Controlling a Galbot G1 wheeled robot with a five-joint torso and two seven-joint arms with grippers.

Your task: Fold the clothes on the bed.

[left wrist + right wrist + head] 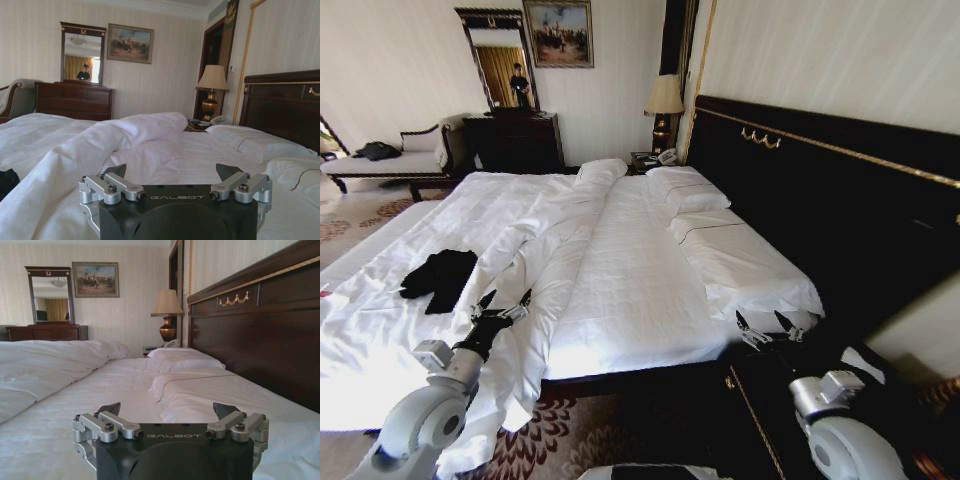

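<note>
T-shirt: the black T-shirt (440,279) is lying crumpled on the white duvet (520,215), on the robot's left side of the bed (630,290), unfolded; a dark edge of it is showing in the left wrist view (7,181).
Duvet: it is bunching into a long ridge running across the bed alongside the pillows (685,190), just beside the shirt, and its near edge is hanging over the side towards the patterned carpet (580,430).
Left gripper: the left gripper (504,302) is hovering over the duvet ridge, near the shirt but not touching it, its fingers (116,171) spreading wide with nothing between them.
Right gripper: the right gripper (769,326) is hanging at the near corner of the mattress beside the dark headboard (820,190), well apart from the shirt, jaws parted and gripping nothing.
Surroundings: a lamp (665,100), a dark dresser (515,140) with a mirror (498,60), and a framed painting (559,32) are standing along the far wall.
</note>
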